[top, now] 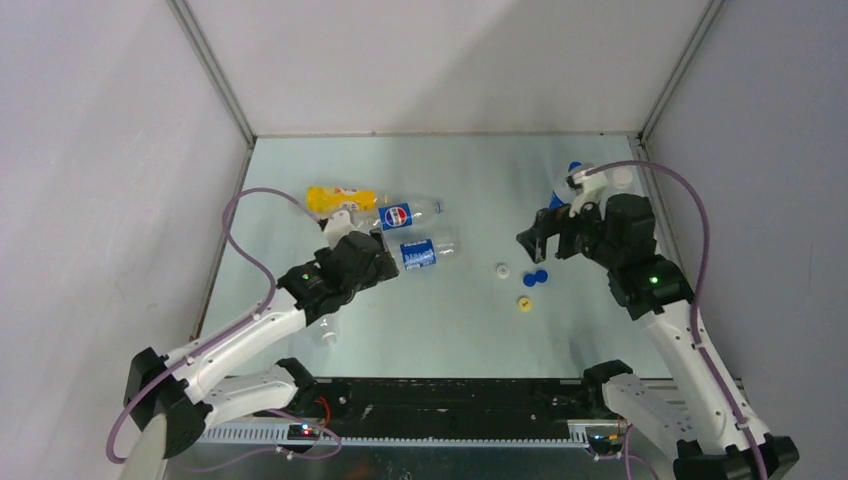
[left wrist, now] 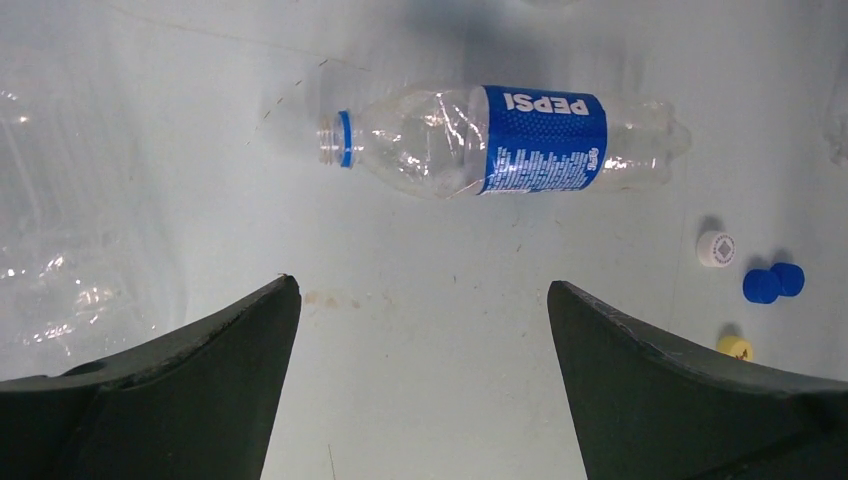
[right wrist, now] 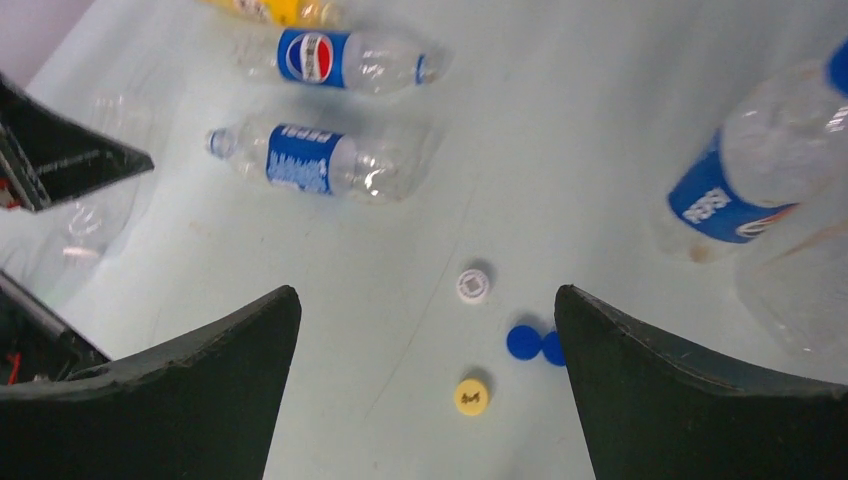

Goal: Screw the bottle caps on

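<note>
Two clear bottles with blue labels [top: 405,214] [top: 425,250] lie uncapped left of centre, beside an opaque yellow-orange bottle [top: 340,198]. My left gripper [top: 382,258] hovers open next to the nearer labelled bottle [left wrist: 500,140], whose bare neck points left in the left wrist view; nothing is between its fingers [left wrist: 422,290]. Loose bottle caps lie mid-table: one white [top: 502,269], two blue [top: 535,278], one yellow [top: 524,303]. My right gripper [top: 538,240] hangs open above them [right wrist: 425,295], empty, with the yellow cap [right wrist: 471,396] and white cap [right wrist: 473,285] showing between its fingers.
A crumpled unlabelled clear bottle [top: 325,325] lies under the left arm. At the far right stand a labelled bottle with a blue cap on it [top: 572,182] and another clear bottle [top: 620,178]. Grey walls close in the table on three sides.
</note>
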`<action>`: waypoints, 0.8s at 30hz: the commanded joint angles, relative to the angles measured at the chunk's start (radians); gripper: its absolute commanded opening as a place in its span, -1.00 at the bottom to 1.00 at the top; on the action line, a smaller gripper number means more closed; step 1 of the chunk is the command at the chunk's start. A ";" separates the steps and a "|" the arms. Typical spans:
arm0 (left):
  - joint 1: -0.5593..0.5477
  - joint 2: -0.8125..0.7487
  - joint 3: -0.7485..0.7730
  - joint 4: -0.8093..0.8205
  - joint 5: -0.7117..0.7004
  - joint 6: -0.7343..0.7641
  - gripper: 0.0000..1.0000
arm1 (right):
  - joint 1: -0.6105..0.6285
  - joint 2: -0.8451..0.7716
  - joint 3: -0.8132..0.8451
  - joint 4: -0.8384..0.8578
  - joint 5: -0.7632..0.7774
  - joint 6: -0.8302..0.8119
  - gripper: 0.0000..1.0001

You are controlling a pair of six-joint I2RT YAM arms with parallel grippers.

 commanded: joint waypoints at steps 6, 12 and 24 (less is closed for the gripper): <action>0.104 -0.005 0.074 -0.249 -0.125 -0.117 0.99 | 0.215 0.102 0.046 -0.033 0.127 0.010 0.99; 0.252 -0.027 0.000 -0.284 -0.113 -0.144 0.99 | 0.282 0.132 0.045 -0.018 0.122 0.016 0.99; 0.364 -0.002 -0.127 -0.235 0.074 -0.219 0.99 | 0.305 0.139 0.020 -0.013 0.083 -0.001 0.99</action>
